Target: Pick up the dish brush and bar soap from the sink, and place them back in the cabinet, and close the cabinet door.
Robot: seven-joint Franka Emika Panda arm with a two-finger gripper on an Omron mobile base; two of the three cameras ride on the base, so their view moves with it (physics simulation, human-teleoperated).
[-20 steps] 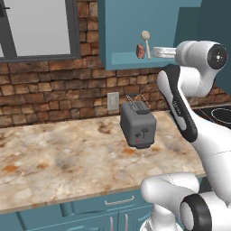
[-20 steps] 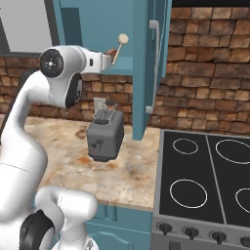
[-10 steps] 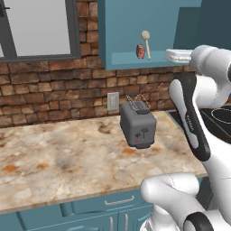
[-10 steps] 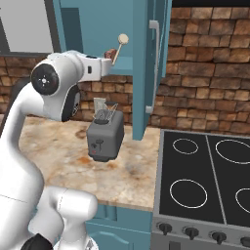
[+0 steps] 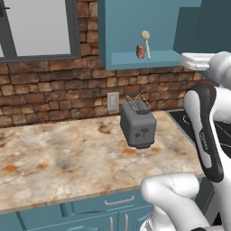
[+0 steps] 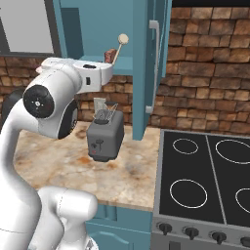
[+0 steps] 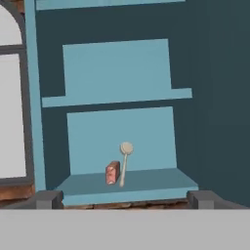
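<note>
Nearest the hand camera, the gripper (image 7: 124, 199) shows as two dark finger tips (image 7: 48, 199) standing far apart with nothing between them; the jaws are fully spread and empty, which suits a hand that has nothing left to carry.

Below the arm, on the marbled counter (image 5: 67, 158), stands a grey toaster (image 5: 137, 124), apart from the task and untouched.

Beyond the fingers, the cabinet (image 7: 117, 117) stands open. On its lowest shelf floor the bar soap (image 7: 113, 173) sits just left of the dish brush (image 7: 124, 163), which leans with its round cream head up and its handle foot on the shelf; the two look to be touching or nearly so. Both items appear to be already put away, so the sink work is judged complete.

The cabinet door (image 6: 146, 68) is swung out, edge-on in the right base view, its silver handle (image 6: 154, 49) on the stove-facing side.

The arm is raised to shelf height, forearm rising steeply, wrist pointing into the cupboard. Closing the door is the remaining step.
</note>
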